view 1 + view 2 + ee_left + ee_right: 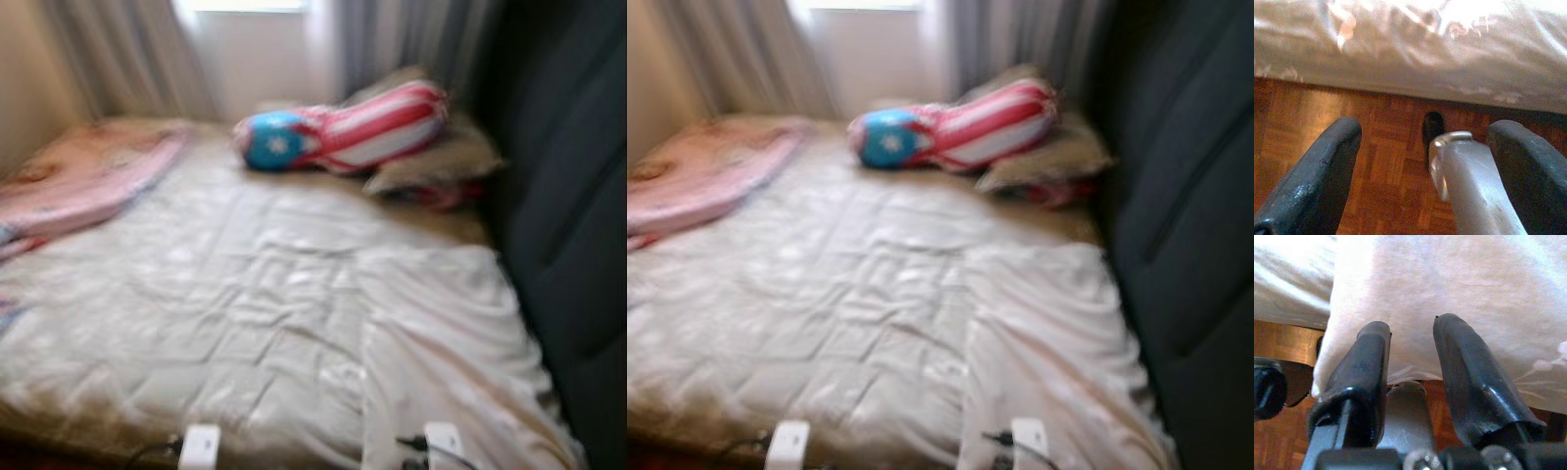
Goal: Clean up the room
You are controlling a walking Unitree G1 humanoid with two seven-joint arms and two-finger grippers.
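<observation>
A bed with a rumpled white quilted cover [245,294] lies before me. A red, white and blue flag-patterned pillow [343,127] rests at its head on a tan cushion [441,162]. A pink blanket [78,176] is bunched at the bed's far left. A white sheet [451,323] drapes over the near right corner. My left gripper [1425,129] hangs open over the parquet floor [1298,127] beside the bed's edge. My right gripper [1413,325] is open too, its fingers pointing at the hanging white sheet [1459,279]. Nothing is held by either.
A dark upholstered surface [568,196] rises along the bed's right side. Grey curtains [127,59] and a bright window [255,39] stand beyond the far side of the bed. A small dark object [1432,127] lies on the floor by the bed base.
</observation>
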